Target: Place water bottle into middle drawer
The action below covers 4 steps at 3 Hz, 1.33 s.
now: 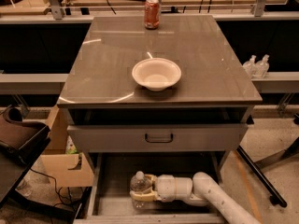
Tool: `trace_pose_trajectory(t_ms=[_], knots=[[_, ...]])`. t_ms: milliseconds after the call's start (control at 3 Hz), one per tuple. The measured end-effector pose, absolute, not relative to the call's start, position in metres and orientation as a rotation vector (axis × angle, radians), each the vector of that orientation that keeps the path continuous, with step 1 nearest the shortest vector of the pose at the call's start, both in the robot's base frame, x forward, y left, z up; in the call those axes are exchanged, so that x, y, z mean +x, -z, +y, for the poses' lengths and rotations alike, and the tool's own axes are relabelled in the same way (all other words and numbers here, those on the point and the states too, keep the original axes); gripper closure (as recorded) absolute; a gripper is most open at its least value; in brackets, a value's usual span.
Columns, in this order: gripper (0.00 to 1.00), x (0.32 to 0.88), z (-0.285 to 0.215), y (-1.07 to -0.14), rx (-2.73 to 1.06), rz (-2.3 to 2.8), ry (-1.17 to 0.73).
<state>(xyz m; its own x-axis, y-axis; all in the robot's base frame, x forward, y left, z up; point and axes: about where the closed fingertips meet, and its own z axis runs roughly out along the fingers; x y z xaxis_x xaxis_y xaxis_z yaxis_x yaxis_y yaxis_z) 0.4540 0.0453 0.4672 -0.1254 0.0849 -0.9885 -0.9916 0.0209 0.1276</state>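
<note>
Gripping the water bottle (139, 181) inside the middle drawer (110, 190), the gripper (141, 191) is clamping it from both sides; label is showing no readable writing, base partly covered.

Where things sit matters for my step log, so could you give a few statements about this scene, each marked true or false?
1. The gripper grips the water bottle inside the open middle drawer. True.
2. The red soda can stands inside the white bowl. False: it stands apart from the bowl, at the far edge of the tabletop.
3. The white bowl is empty. True.
4. The two small clear bottles stand on the tabletop. False: they stand on a ledge to the cabinet's right.
</note>
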Motion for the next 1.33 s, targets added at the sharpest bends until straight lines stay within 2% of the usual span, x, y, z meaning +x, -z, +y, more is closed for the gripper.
trace_pose_trajectory(t_ms=[1333], knots=[[1.00, 0.454, 0.049, -0.455, -1.082, 1.248, -1.297]])
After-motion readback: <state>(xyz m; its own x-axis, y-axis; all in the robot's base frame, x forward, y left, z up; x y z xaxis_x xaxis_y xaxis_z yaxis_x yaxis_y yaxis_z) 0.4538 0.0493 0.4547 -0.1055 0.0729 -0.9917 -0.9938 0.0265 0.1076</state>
